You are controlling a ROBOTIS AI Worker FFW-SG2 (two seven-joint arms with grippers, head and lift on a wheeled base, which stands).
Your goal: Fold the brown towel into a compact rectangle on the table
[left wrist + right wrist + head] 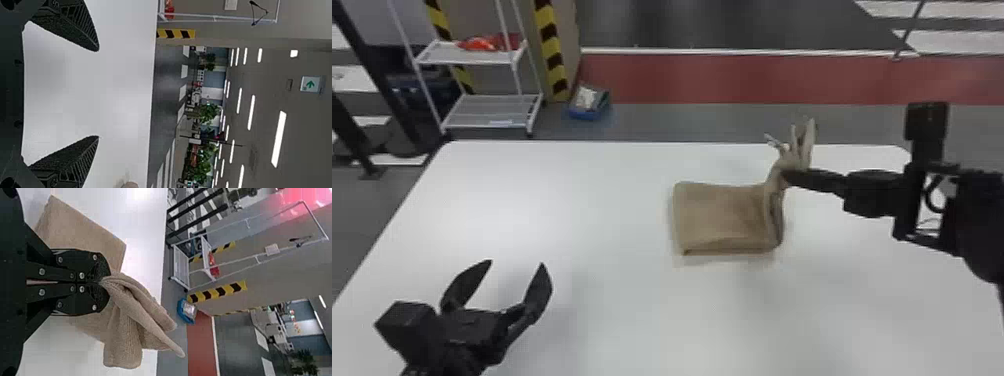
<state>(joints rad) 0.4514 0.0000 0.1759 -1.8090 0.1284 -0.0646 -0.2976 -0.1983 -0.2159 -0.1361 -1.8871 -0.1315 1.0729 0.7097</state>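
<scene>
Head view: matte, squarish brown towel (722,216) (one raised end crumpled).

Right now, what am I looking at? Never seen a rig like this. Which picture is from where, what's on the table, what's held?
This is a two-armed robot, seen through its own cameras. The head view looks forward and down. Each wrist view comes from that arm's own wrist and is turned on its side, so upright things lie sideways.

On the white table lies a brown towel, partly folded into a rough rectangle. The right gripper is shut on its right end, lifting that part, with loose cloth poking out past the fingers. The left gripper is open over the table, away from the towel, and holds nothing.
</scene>
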